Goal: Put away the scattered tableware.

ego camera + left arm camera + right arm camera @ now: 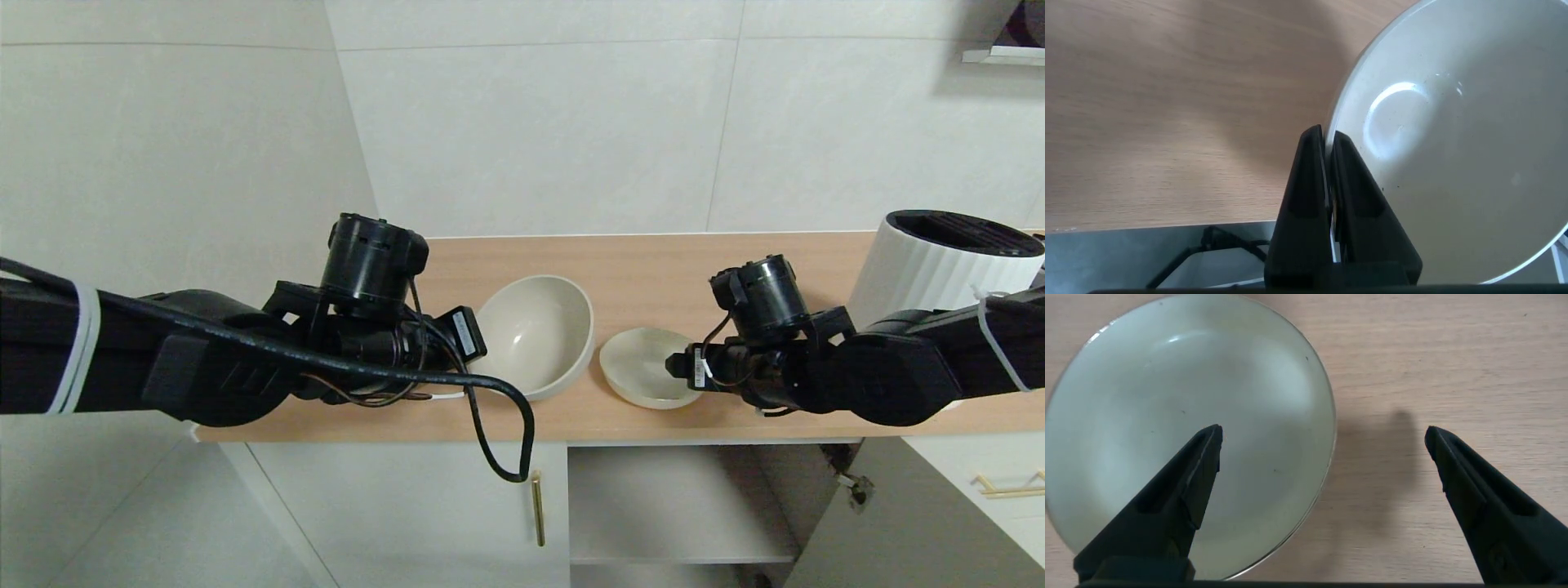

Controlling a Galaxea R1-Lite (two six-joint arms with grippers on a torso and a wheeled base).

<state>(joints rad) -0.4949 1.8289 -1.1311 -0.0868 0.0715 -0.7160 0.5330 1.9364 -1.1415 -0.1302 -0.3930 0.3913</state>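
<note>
1. Hidden in the head view: the left arm's wrist covers the fingers of the left end effector [1328, 143] and the rim of the bowl [543, 331] on that side.
2. Hidden in the head view: the right arm's wrist covers the right edge of the dish [641, 363] and the lower part of the white ribbed container [939, 261].
3. Cut off: the left wrist view shows part of the bowl's inside, and the rest runs past the picture's edge.
4. Not determinable: whether the bowl's underside touches the bench [653, 261], and whether the right end effector [1323, 434] touches the dish.
5. Left end effector: the fingers are closed to a narrow slit and pinch the bowl's rim, one finger inside the bowl and one outside.
6. Right end effector: the fingers are spread wide and hold nothing. One finger lies over the dish's inside and the other over bare bench, so the dish's rim is between them.
7. Bowl position: at the middle of the bench, tilted, with its opening turned towards the left arm.
8. Dish position: flat on the bench, just beside the bowl on its right, near the front edge.
9. Container position: upright at the right end of the bench, well apart from the dish.
</note>
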